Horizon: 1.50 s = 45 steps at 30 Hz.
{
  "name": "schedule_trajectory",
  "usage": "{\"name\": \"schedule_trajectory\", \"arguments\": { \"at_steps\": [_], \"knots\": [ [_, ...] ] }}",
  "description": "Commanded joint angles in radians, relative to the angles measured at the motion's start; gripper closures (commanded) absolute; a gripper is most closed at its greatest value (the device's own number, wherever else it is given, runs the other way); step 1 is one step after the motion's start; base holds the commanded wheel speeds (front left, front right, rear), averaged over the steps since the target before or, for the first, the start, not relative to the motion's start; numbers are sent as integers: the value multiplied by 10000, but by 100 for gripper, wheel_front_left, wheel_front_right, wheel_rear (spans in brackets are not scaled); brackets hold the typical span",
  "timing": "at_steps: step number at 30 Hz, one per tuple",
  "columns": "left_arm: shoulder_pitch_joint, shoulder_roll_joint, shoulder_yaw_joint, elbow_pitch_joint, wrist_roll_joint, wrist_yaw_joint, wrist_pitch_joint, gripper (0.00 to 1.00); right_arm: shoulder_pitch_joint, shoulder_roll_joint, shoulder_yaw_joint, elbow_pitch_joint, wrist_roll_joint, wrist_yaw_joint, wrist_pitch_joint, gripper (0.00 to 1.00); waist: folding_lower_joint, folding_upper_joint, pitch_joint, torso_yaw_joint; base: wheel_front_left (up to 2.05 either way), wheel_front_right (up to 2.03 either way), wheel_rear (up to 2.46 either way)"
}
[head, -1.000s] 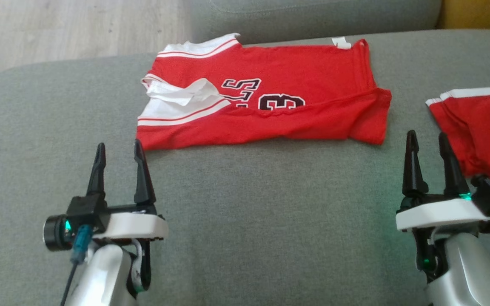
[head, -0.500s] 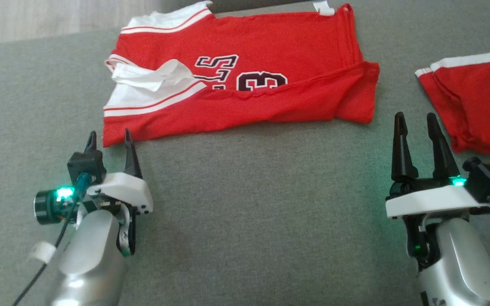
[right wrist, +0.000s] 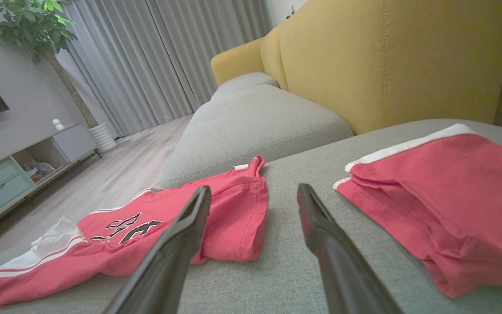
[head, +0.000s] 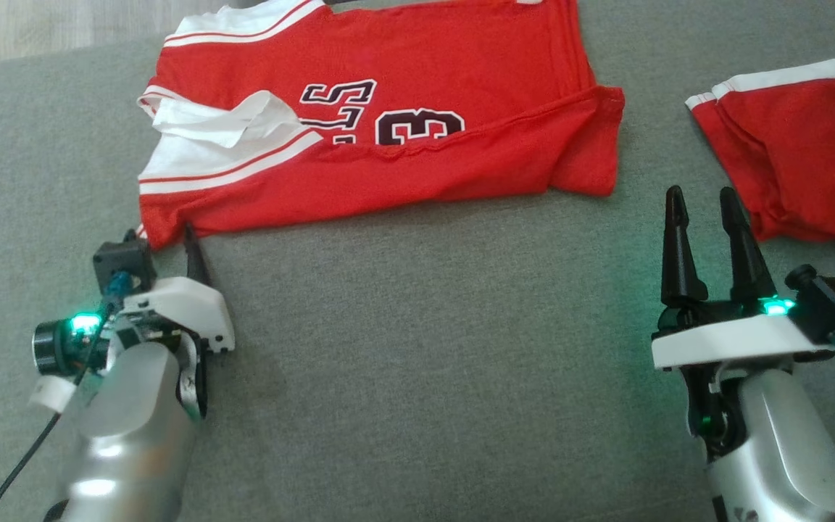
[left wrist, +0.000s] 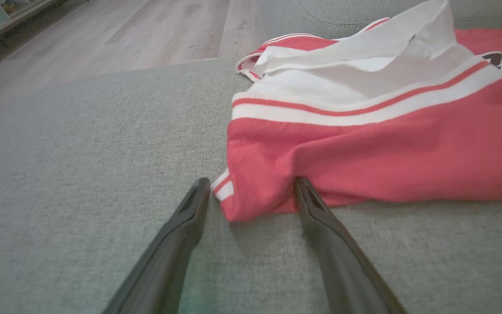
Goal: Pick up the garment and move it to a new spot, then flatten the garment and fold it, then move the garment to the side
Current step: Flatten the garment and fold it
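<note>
The garment [head: 417,145], a red jersey with white striped trim and dark lettering, lies spread on the grey sofa seat [head: 425,348] toward its far side. Its near long edge is folded over the body, so part of the lettering is covered, and a loose flap of white cloth is bunched near its left end. Its right end forms a small folded lip.

The left hand [head: 159,239] sits low at the jersey's near left corner. In the left wrist view its two dark fingers [left wrist: 177,244] are spread wide on either side of that corner: one tip lies just beside the small white-striped tab, the other touches the red hem, and the cloth between them is not pinched.

The right hand [head: 700,192] is held above the seat on the right, well apart from the jersey, with its fingers parted and nothing between them. It points at the gap between the jersey's right end and a second red garment [head: 794,145] with white bands, which lies folded at the seat's right edge.

Beyond the seat, the right wrist view shows a yellow backrest [right wrist: 386,56], another grey cushion [right wrist: 255,117], pale curtains [right wrist: 159,56], a potted plant [right wrist: 33,26] and a wooden floor [right wrist: 116,174].
</note>
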Motion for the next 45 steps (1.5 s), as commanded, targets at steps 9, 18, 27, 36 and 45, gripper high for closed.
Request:
{"name": "schedule_trajectory", "arguments": {
  "at_steps": [9, 18, 27, 36, 45],
  "knots": [
    [-679, 279, 363, 464, -385, -415, -269, 100, -291, -20, 256, -318, 19, -7, -61, 0, 0, -1, -8, -6, 0, 0, 0],
    [-796, -24, 142, -101, -339, -714, -1252, 100, -818, -20, 617, 1049, -505, -7, 346, 0, 0, -1, -360, 383, 0, 0, 0],
    [-368, -306, -331, -1956, 44, -803, -1436, 100, -3169, -20, -574, 4510, -695, -7, 2064, 0, 0, -1, -391, 1053, 0, 0, 0],
    [-116, -465, -824, -2719, 174, -888, -1377, 100, -5130, -20, -1225, 7859, -2142, -7, 2277, 0, 0, -1, -195, 1490, 0, 0, 0],
    [99, -321, -893, -2529, 81, -793, -1052, 100, -5699, -20, -1715, 9121, -3613, -7, 2261, 100, 0, -1, -385, 1522, 0, 0, 0]
  ]
}}
